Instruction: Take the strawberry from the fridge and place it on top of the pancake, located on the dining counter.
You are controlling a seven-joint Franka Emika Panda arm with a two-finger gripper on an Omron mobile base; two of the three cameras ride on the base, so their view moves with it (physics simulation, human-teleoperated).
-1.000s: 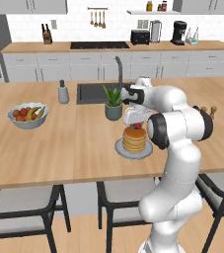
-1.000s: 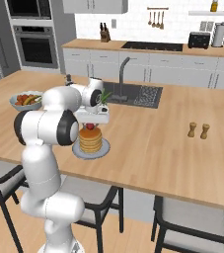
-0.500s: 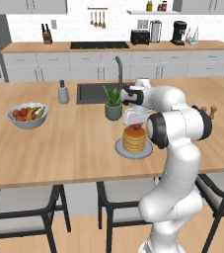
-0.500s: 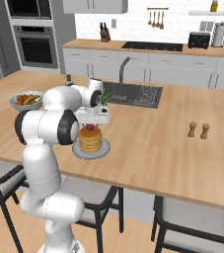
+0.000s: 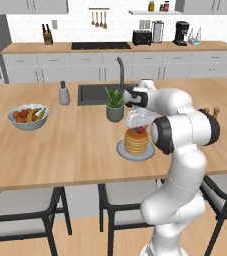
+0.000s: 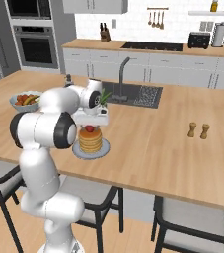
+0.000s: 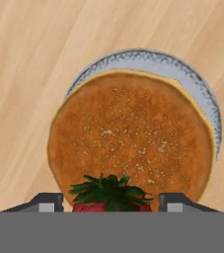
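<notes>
Gripper (image 7: pixel 108 205) hanging directly over the pancake (image 7: pixel 130 143), its two dark fingertips standing apart on either side of the strawberry (image 7: pixel 108 196) with a gap showing between each tip and the berry — the jaws look open rather than clamped. From the hand view the strawberry, red with a green leafy cap, sits near one edge of the golden-brown top pancake, not at its centre; in the left base view it shows as a small red dot on top of the stack (image 5: pixel 136 140), so the placement appears essentially made. The likely trouble from here is the berry rolling off: it rests close to the rim, and a fingertip brushing it as the hand lifts away could nudge it onto the grey plate (image 7: pixel 202 94) or the wood. The dining counter (image 5: pixel 60 150) is broad pale wood with dark-framed stools (image 5: pixel 30 210) tucked beneath. On it stand a white fruit bowl (image 5: pixel 28 116), a small potted plant (image 5: pixel 115 105) and a dark sink (image 5: pixel 92 94) — behind runs a white-cabinet wall counter (image 5: pixel 110 60) with appliances
</notes>
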